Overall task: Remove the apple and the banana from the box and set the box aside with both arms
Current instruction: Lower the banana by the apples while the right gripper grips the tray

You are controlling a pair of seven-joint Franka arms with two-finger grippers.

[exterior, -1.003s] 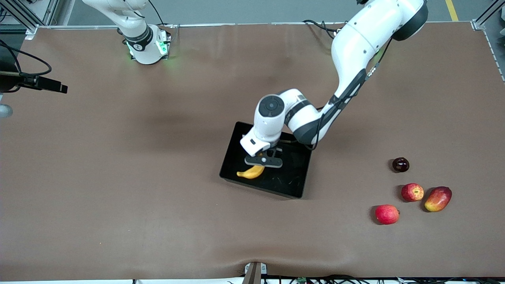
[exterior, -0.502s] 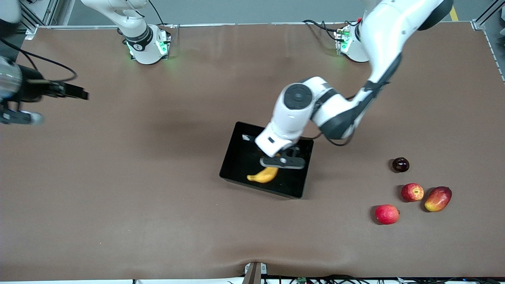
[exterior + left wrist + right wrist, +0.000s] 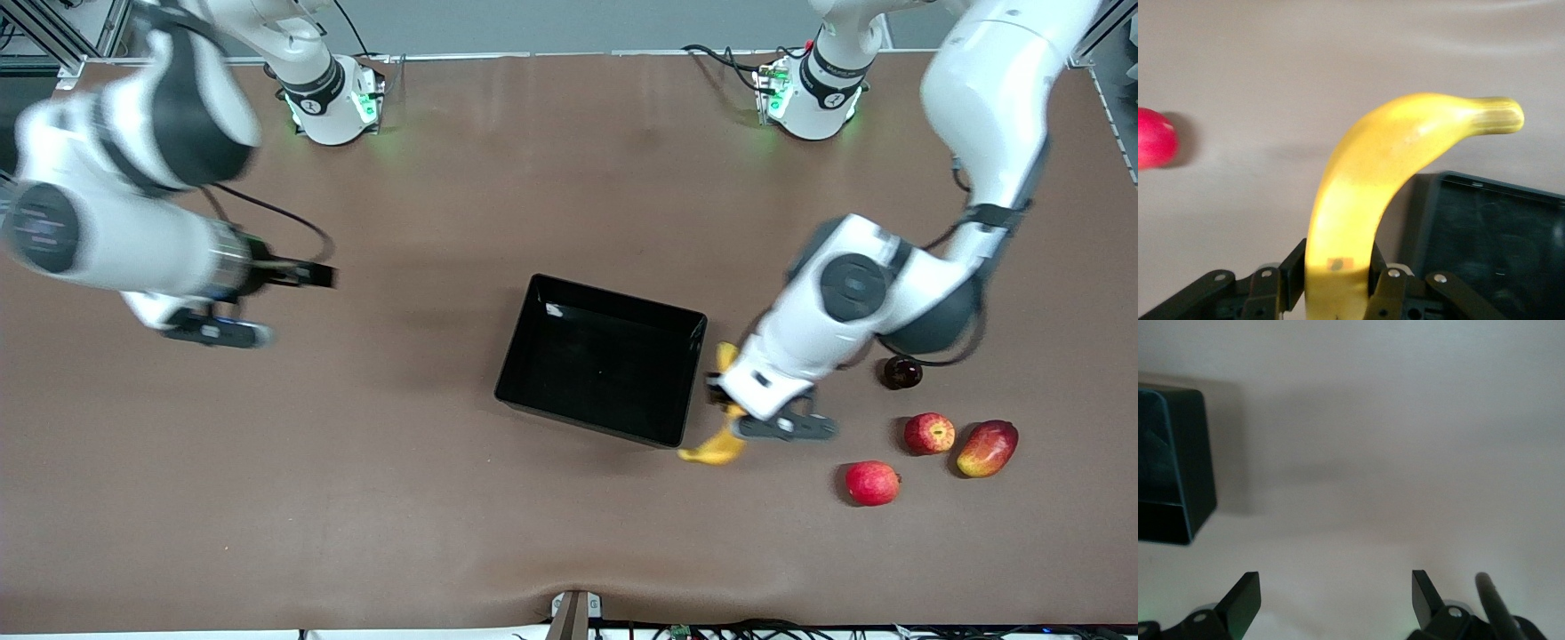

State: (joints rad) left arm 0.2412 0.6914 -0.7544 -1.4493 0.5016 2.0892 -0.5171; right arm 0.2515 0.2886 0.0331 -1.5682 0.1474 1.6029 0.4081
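Left gripper (image 3: 743, 425) is up over bare counter (image 3: 444, 498) just beside the black box (image 3: 601, 370) on the side toward the left arm's end, jaws pinching the banana (image 3: 714, 450) around its middle (the left wrist view shows one end of it curving out past the fingers (image 3: 1388, 290)). The box sits near the counter's middle with nothing in it, while the streaked apple (image 3: 929, 433) rests toward the left arm's end, between the plain red fruit (image 3: 872, 483) and the mango (image 3: 987, 448), with a dark round fruit (image 3: 902, 372) farther from the front camera. Right gripper (image 3: 298, 275) hangs over bare counter toward the right arm's end, well apart from the box, jaws spread and holding nothing.
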